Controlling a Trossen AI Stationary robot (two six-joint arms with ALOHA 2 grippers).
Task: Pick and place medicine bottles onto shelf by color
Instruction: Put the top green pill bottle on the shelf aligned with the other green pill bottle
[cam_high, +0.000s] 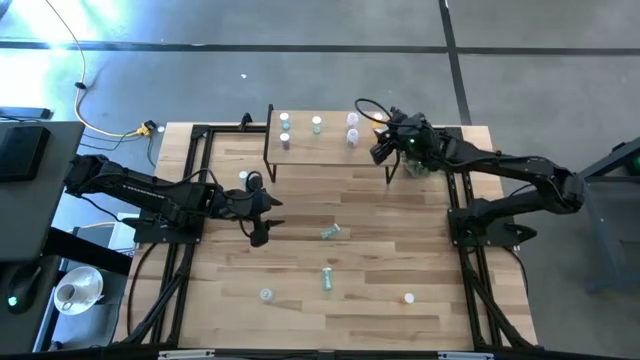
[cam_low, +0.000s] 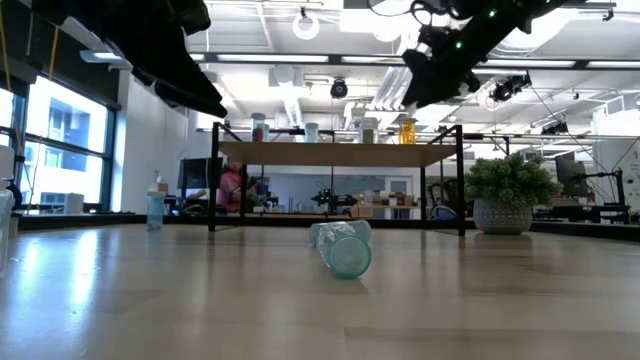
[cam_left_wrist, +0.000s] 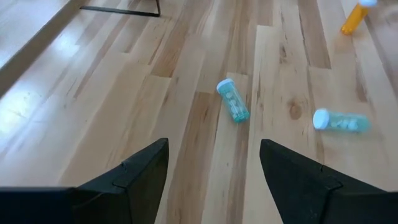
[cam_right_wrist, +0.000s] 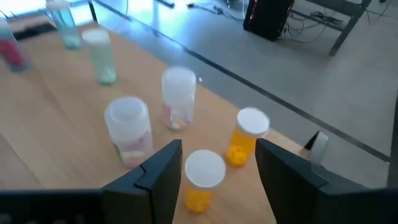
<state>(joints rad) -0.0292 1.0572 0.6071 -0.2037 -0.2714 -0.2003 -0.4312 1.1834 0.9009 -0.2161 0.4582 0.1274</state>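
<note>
Two orange bottles (cam_right_wrist: 198, 180) with white caps stand upright on the shelf (cam_right_wrist: 56, 155) right at the right hand (cam_right_wrist: 214, 168); its dark fingers (cam_right_wrist: 158, 168) are spread apart, holding nothing, with the nearer orange bottle between them and the second orange one (cam_right_wrist: 245, 137) just beyond. Next outward along the board stand two clear bottles (cam_right_wrist: 129, 129) with pale pink contents, then a green one (cam_right_wrist: 101, 56), a blue one (cam_right_wrist: 65, 23) and a pinkish-red one (cam_right_wrist: 9, 50) at the far end. That makes seven upright bottles on the shelf in the right wrist view, all short cylinders, those whose tops show having wide white caps. From above, the shelf (cam_high: 315, 150) is a small light-wood board on thin black legs at the far edge of the table (cam_high: 300, 300), and the right hand (cam_high: 385, 145) hovers over its right end.

The left hand (cam_left_wrist: 214, 168) hangs over the middle of the table with its fingers (cam_left_wrist: 140, 177) wide apart and empty. Ahead of it two teal-green bottles (cam_left_wrist: 233, 101) lie on their sides, near each other but apart, and an orange bottle (cam_left_wrist: 353, 17) sits farther off. The high view shows five bottles off the shelf: one white-capped (cam_high: 243, 177) near the left hand (cam_high: 262, 232), two green ones (cam_high: 330, 232) lying mid-table, a pale one (cam_high: 265, 294) and an orange one (cam_high: 408, 298) towards the near edge.
</note>
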